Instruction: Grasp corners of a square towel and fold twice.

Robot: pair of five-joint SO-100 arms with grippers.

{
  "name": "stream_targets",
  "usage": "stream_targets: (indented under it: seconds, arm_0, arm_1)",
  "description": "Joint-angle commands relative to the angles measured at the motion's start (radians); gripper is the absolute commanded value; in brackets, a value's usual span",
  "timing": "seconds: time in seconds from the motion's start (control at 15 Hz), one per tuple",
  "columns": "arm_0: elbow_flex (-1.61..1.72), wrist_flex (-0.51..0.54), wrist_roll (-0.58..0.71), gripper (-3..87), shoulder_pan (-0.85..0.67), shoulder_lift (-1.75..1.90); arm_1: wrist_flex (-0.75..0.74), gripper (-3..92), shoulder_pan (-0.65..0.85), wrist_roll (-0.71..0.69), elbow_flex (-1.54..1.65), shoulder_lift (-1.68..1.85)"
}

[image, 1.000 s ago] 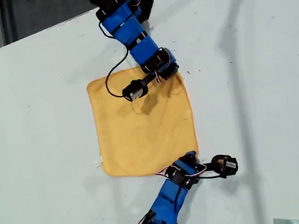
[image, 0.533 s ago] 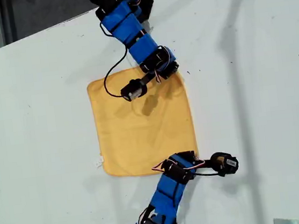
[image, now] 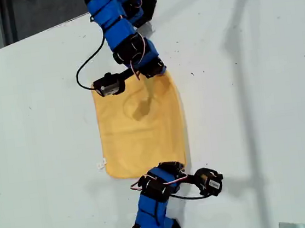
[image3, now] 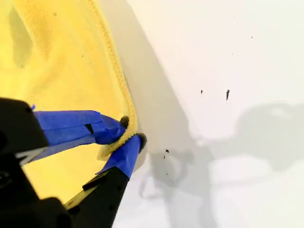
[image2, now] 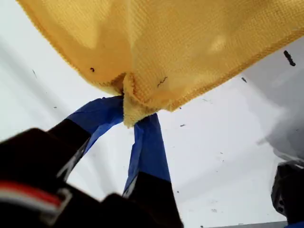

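Observation:
The yellow-orange towel (image: 138,132) lies on the white table (image: 36,105). Its edge at the exterior view's right is raised and drawn inward. In the first wrist view my first gripper (image2: 129,102) is shut on a corner of the towel (image2: 156,42), which hangs lifted off the table. My second gripper (image3: 130,130) is shut on a hemmed corner of the towel (image3: 61,71). One blue arm's gripper (image: 156,72) holds the far corner and another's (image: 175,166) holds the near one. The wrist views do not show which arm is which.
A small white tag (image: 100,164) sticks out of the towel's edge on the exterior view's left. A black camera (image: 108,86) on a cable hangs beside the far arm, and another camera (image: 209,182) beside the near arm. Dark specks dot the table (image3: 227,94).
Both arms have moved toward the exterior view's left, carrying their towel corners. The towel's right edge has come inward and the cloth looks narrower.

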Motion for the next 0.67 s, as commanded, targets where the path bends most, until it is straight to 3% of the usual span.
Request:
stream_targets:
  seconds: [0.0,0.33,0.6]
  arm_0:
    - [-0.02,-0.006,0.114,-0.2,-0.078,0.115]
    - [0.124,-0.048,0.437,-0.3,-0.428,0.426]
    - [0.192,-0.129,0.569,-0.3,-0.657,0.471]
  arm_1:
    - [-0.008,-0.1,0.077,-0.061,-0.032,0.097]
    - [-0.061,-0.1,0.374,-0.291,-0.014,0.169]
    - [-0.147,-0.1,0.584,-0.446,-0.006,0.15]
